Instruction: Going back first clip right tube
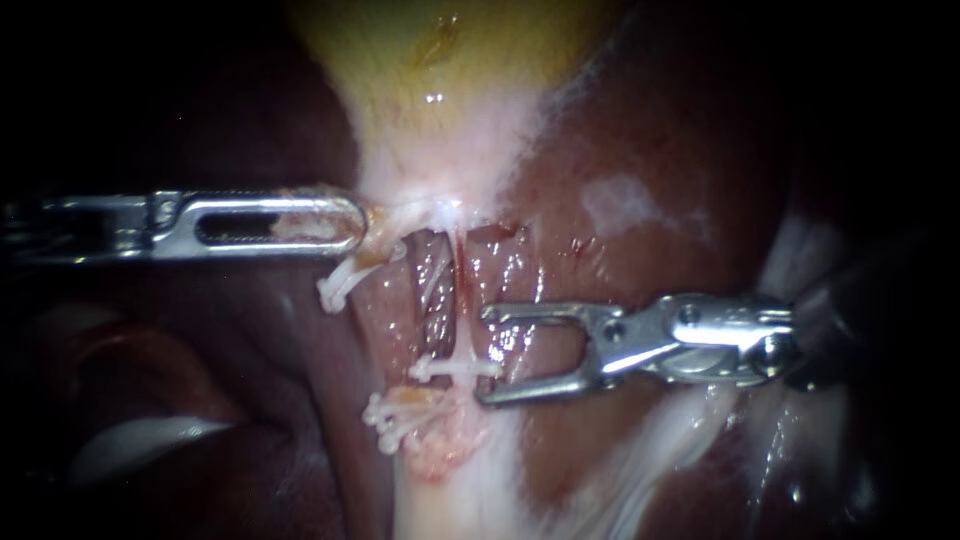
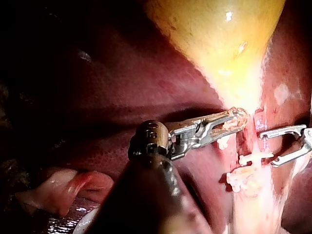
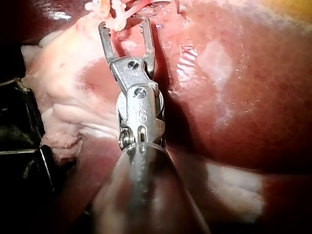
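The yellow gallbladder [image 1: 440, 60] narrows downward into one whole thin tube, the right one; the left tube is already cut. A white clip [image 1: 455, 368] sits across the right tube [image 1: 459, 300]. My right instrument [image 1: 487, 355] comes in from the right; its forked jaws stand open and empty, their tips just to the right of that clip's end. My left instrument [image 1: 345, 225] is shut on tissue at the gallbladder's neck. The left wrist view shows its jaws [image 2: 236, 119] on that tissue, with the right instrument [image 2: 267, 147] beside the clip [image 2: 253, 157]. Seen from the right wrist, the open jaws [image 3: 123, 23] point at the clips.
More white clips sit on the left side, one [image 1: 342, 283] under the left jaws and a cluster [image 1: 398, 415] lower down. Dark red liver [image 1: 640, 150] surrounds the tubes. Pale fatty tissue [image 1: 660, 440] runs below the right instrument.
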Available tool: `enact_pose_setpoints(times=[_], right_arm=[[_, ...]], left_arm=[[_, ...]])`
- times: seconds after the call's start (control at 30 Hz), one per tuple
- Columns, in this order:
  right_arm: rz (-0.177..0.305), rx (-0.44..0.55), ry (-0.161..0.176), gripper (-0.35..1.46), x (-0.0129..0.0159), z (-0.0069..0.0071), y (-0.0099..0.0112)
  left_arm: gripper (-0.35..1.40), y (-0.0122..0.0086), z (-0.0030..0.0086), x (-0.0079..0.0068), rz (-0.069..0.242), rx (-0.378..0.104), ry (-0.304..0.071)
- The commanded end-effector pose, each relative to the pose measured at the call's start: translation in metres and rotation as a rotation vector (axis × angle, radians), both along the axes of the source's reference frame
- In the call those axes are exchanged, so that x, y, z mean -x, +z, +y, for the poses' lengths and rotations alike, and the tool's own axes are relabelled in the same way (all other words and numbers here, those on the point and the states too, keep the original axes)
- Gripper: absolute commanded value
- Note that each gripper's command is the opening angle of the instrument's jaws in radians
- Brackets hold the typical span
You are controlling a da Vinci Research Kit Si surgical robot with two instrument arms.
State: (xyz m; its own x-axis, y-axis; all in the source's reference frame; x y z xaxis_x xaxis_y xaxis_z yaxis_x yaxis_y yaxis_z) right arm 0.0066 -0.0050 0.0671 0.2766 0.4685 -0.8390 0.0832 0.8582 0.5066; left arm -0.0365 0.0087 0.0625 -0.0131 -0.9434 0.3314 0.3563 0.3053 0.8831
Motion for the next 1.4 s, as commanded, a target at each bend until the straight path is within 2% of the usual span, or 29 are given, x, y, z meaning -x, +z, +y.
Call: enact_pose_setpoints(times=[0.03, 0.23, 0.43, 0.67, 0.83, 1.0, 1.2, 1.4], right_arm=[[0.002, 0.01, -0.003, 0.5, 0.0007, 0.0003, -0.0006], [-0.003, 0.04, 0.0, 0.5, 0.004, 0.0019, -0.0027], [-0.004, 0.054, 0.006, 0.5, 0.006, 0.003, -0.0036], [-0.003, 0.054, 0.005, 0.5, 0.0063, 0.003, -0.0036], [-0.002, 0.054, 0.005, 0.5, 0.0063, 0.003, -0.0036], [-0.002, 0.054, 0.004, 0.5, 0.0063, 0.0028, -0.0038], [-0.002, 0.054, 0.004, 0.5, 0.0063, 0.0028, -0.0038], [-0.002, 0.054, 0.004, 0.5, 0.0062, 0.0028, -0.0039]], left_arm=[[-0.35, 0.0, 0.0, 0.0, 0.0, 0.0, 0.0], [-0.35, 0.0001, 0.0, 0.0, 0.0, 0.0, 0.0], [-0.35, 0.0007, -0.0002, 0.0004, 0.001, 0.004, -0.002], [-0.35, 0.0023, -0.0006, 0.0019, 0.002, 0.004, -0.001], [-0.35, 0.0044, -0.001, 0.0041, 0.008, 0.008, 0.007], [-0.35, 0.0063, -0.0006, 0.0056, 0.008, 0.014, 0.007], [-0.35, 0.0079, -0.0003, 0.006, 0.015, 0.015, 0.016], [-0.35, 0.0078, -0.0004, 0.006, 0.016, 0.015, 0.015]])
